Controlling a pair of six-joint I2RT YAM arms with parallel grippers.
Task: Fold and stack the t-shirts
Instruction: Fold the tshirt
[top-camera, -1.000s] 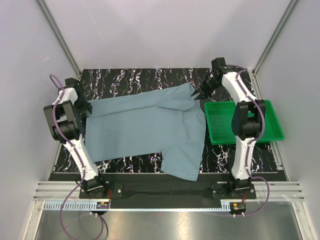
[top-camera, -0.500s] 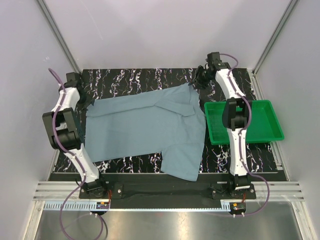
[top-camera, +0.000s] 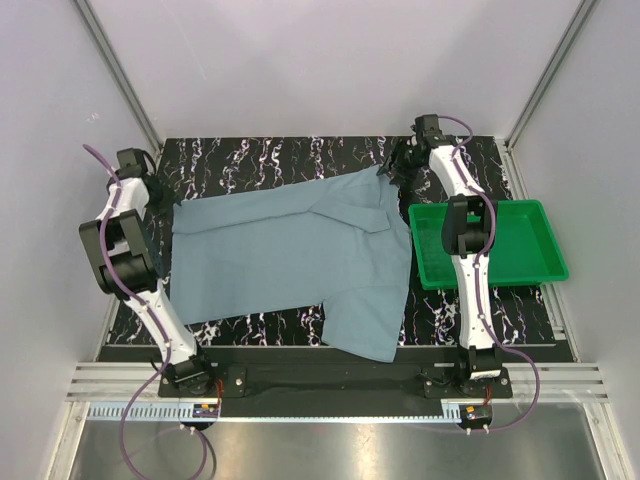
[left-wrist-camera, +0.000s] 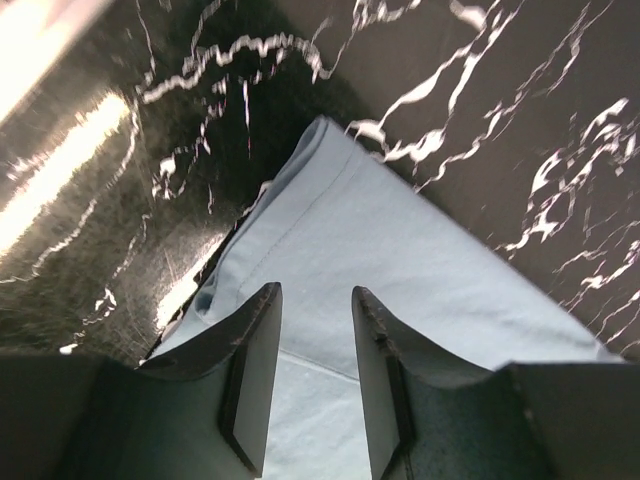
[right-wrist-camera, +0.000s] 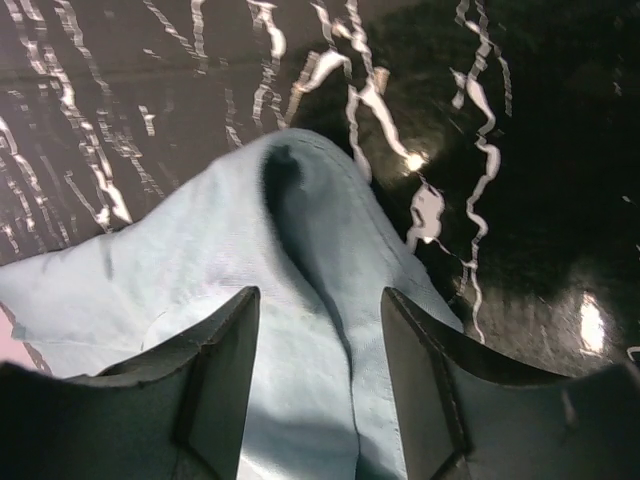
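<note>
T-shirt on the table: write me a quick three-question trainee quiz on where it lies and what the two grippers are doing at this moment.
1. Short answer: what does the t-shirt lie on?
2. Pick one: the right gripper is at A) the shirt's far right corner, B) the shirt's near hem, C) a spot with no cloth under it.
3. True or false: the left gripper is clamped fully shut.

Key:
1. The black marbled table, beside the green tray, not in it.
2. A.
3. False: its jaws stand apart, with cloth showing between them.
</note>
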